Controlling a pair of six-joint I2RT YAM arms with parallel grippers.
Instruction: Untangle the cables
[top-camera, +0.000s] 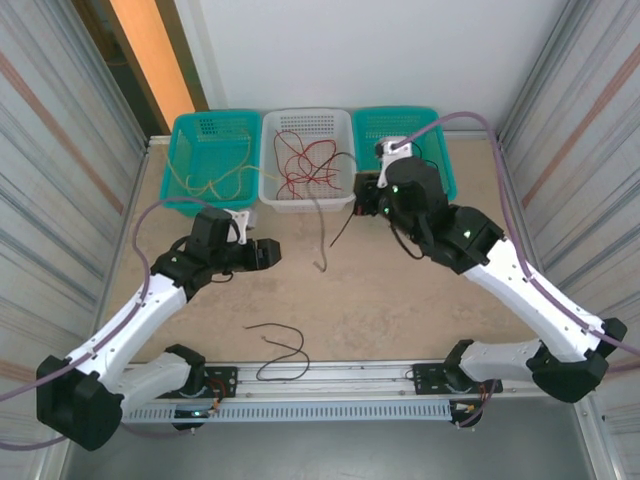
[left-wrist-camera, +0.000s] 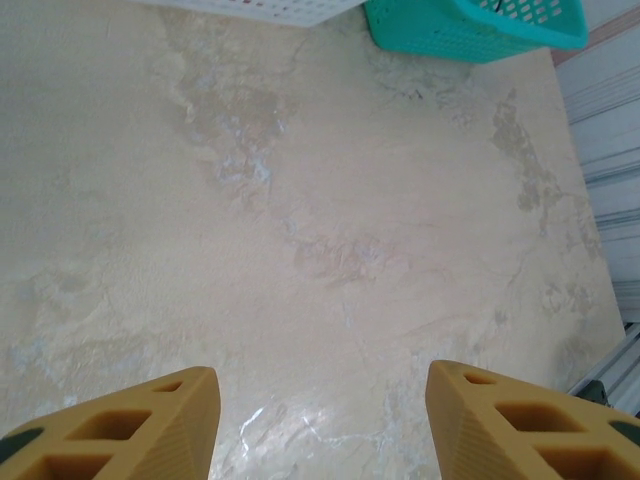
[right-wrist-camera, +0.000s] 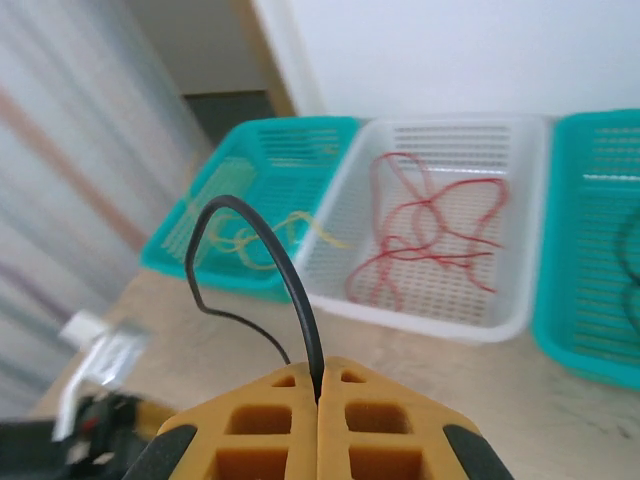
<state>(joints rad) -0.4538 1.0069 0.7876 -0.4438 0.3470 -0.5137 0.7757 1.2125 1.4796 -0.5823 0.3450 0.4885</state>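
Black wire, 6 o'clock: a loose black cable (top-camera: 280, 350) lies in an open loop on the table (top-camera: 400, 300), just ahead of the arm bases and touching neither gripper.
Left gripper, 9 o'clock: the left gripper (left-wrist-camera: 320, 385) hovers over bare tabletop, fingers apart, nothing between them.
Right gripper, 1 o'clock: the right gripper (right-wrist-camera: 320, 380) has its fingers pressed together on a held black cable (right-wrist-camera: 228, 201), which arches up from the tips and trails down toward the table in front of the baskets.
Baskets, 12 o'clock: red cables (top-camera: 305, 165) sit in the white basket (top-camera: 305, 113), and yellow cables (top-camera: 210, 182) in the left teal basket (top-camera: 215, 118). The right teal basket (top-camera: 440, 125) is partly behind the right arm, its contents hard to make out.
Progress: well along, by the look of it. Red and yellow are sorted by colour and lie apart. The black strands remain, one in the grip and one on the table, and are likely bound for the right teal basket.
Writing: none legible on the baskets, the arms or the table.
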